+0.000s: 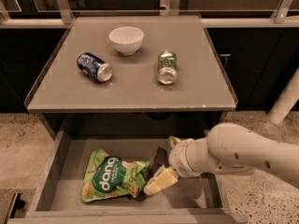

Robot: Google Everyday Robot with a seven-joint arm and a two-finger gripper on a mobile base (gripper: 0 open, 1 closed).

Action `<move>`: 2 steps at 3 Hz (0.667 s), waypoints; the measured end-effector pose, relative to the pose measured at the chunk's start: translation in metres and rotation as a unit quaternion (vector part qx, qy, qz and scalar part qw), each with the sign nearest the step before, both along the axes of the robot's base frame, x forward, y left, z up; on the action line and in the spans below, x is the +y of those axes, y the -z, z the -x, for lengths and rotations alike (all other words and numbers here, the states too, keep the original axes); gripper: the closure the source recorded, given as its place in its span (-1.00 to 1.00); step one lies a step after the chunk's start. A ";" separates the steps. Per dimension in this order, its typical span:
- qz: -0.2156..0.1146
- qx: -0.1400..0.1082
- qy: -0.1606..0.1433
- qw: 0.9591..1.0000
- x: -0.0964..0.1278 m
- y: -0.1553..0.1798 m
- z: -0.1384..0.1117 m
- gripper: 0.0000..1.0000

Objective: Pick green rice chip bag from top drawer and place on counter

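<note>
The green rice chip bag (113,181) lies flat on the bottom of the open top drawer (60,148), left of centre, its "dang" lettering facing up. My gripper (158,181) reaches into the drawer from the right on a white arm. Its pale finger (161,180) points down-left, with its tip right at the bag's right edge. The counter (135,90) is the grey tabletop above the drawer.
On the counter stand a white bowl (126,39), a blue can (94,66) lying on its side at the left and a green-patterned can (167,66) lying on its side at the right. Speckled floor lies on both sides of the drawer.
</note>
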State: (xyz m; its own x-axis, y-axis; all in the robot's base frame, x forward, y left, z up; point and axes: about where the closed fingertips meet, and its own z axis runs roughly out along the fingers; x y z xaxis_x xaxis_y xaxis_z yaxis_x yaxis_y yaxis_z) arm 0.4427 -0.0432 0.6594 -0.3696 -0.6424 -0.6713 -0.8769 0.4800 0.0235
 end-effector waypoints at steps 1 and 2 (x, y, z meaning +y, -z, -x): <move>-0.019 -0.001 -0.040 0.999 0.029 0.008 0.000 -1.00; -0.037 0.002 -0.079 0.996 0.062 0.016 0.003 -1.00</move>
State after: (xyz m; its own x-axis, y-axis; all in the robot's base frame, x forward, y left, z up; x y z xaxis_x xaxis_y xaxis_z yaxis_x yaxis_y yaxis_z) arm 0.4393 0.0183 0.6430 -0.2713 -0.6413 -0.7178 -0.9411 0.3332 0.0580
